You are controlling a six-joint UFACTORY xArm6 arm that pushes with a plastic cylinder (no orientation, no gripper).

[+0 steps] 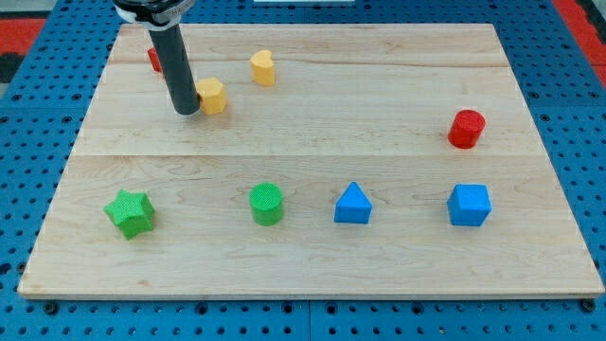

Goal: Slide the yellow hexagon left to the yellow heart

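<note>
The yellow hexagon (212, 96) sits in the upper left part of the wooden board (312, 246). The yellow heart (263, 68) lies a short way up and to the right of it. My tip (187, 110) rests on the board right against the hexagon's left side. The dark rod rises from there to the view's top and partly hides a red block (153, 60) behind it.
A red cylinder (466, 129) stands at the right. Along the lower row are a green star (130, 212), a green cylinder (267, 203), a blue triangular block (353, 204) and a blue cube (469, 205). Blue pegboard surrounds the board.
</note>
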